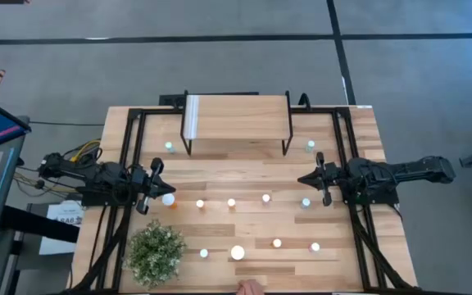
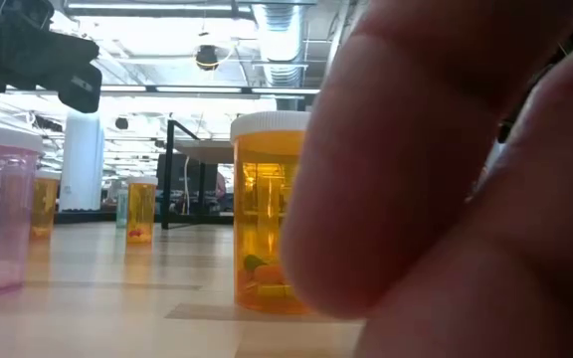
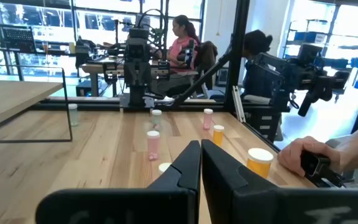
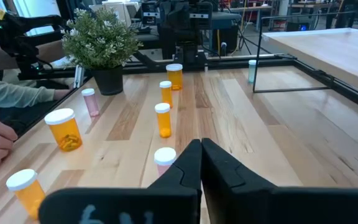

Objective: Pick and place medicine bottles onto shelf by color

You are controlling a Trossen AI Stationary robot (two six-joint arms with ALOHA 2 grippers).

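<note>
Several small white-capped medicine bottles stand upright on the tabletop between the arms, among them orange ones (image 4: 163,120) and a pink one (image 3: 153,144). A larger orange bottle (image 2: 267,221) stands near the table's near edge. Two teal bottles (image 1: 169,147) (image 1: 310,146) stand beside the shelf's legs. The light-wood shelf (image 1: 236,115) stands at the far middle with nothing on it. My left gripper (image 1: 161,187) hovers shut at the left side, with a bottle (image 1: 168,199) close by. My right gripper (image 1: 303,179) hovers shut at the right side, near another bottle (image 1: 306,202).
A green bushy plant in a dark pot (image 1: 156,250) stands at the near left. A person's hand (image 1: 251,287) reaches over the near edge and fills the right of the low view, fingers (image 2: 446,199) near the larger orange bottle. Black frame rails (image 1: 129,164) run along both sides.
</note>
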